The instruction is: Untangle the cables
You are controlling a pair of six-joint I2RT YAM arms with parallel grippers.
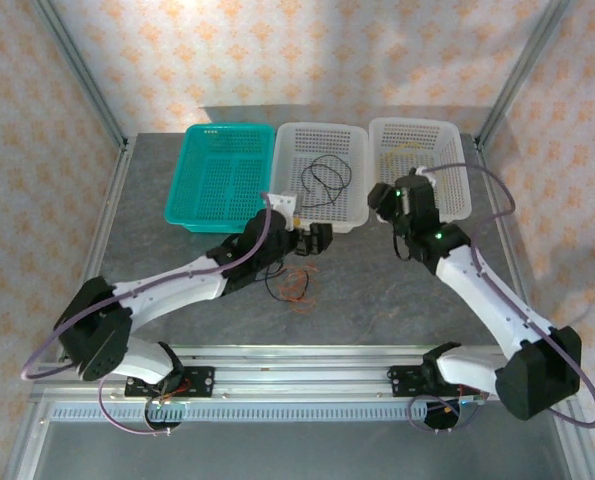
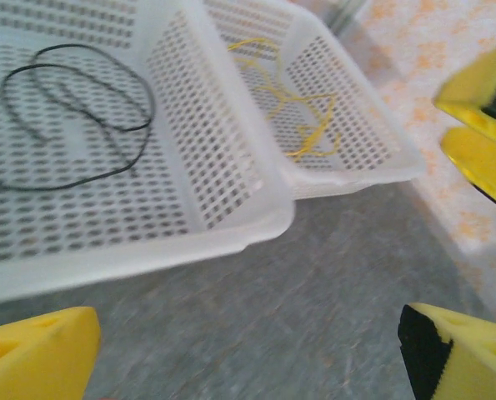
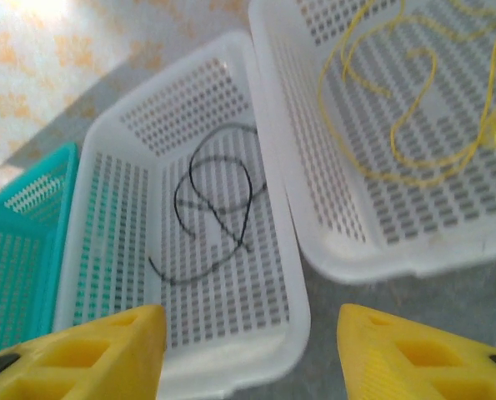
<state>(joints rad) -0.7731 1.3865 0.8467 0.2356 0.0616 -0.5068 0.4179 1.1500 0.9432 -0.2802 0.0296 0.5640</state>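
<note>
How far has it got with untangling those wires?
Partly done: the black cable lies alone in the middle white basket and the yellow cable in the right white basket. In hand: nothing; the left pincer and right pincer are both open and empty. Left: the orange-brown cable, perhaps with a dark strand, sits on the table by the left pincer; the teal basket holds no cable.

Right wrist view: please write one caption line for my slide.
Open right claw facing a black cable in the middle white basket and a yellow cable in the right white basket.
</note>
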